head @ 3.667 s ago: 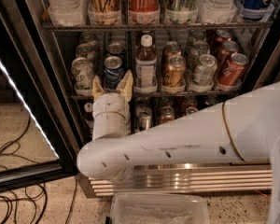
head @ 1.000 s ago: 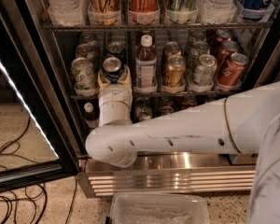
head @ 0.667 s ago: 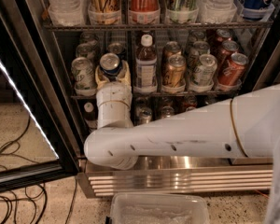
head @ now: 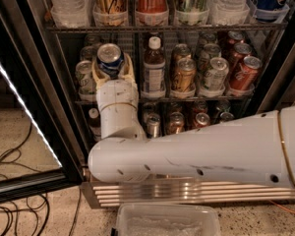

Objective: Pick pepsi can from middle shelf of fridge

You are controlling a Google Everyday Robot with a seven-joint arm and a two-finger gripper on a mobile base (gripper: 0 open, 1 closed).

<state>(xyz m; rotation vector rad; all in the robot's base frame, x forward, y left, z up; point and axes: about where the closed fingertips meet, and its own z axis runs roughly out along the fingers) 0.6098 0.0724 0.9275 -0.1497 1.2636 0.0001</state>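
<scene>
The pepsi can (head: 110,59), deep blue with a silver top, sits between my gripper's cream fingers (head: 129,69). My gripper (head: 111,67) is shut on it at the left of the middle shelf (head: 187,100), with the can raised above the shelf's front rail. My white arm (head: 196,151) crosses in front of the lower fridge and hides the bottom shelf's front. The fridge's steel slatted base (head: 187,193) shows under the arm.
On the middle shelf stand a brown bottle (head: 153,65) with a pale label, a gold-brown can (head: 183,75), a pale green-silver can (head: 215,73) and red cans (head: 245,73). A silver can (head: 83,75) is just left of the gripper. The open door's lit edge (head: 24,107) and cables (head: 12,181) lie left. A clear bin (head: 167,222) is below.
The gripper has moved up and slightly left with the pepsi can held in it; the can now stands higher against the shelf than before.
</scene>
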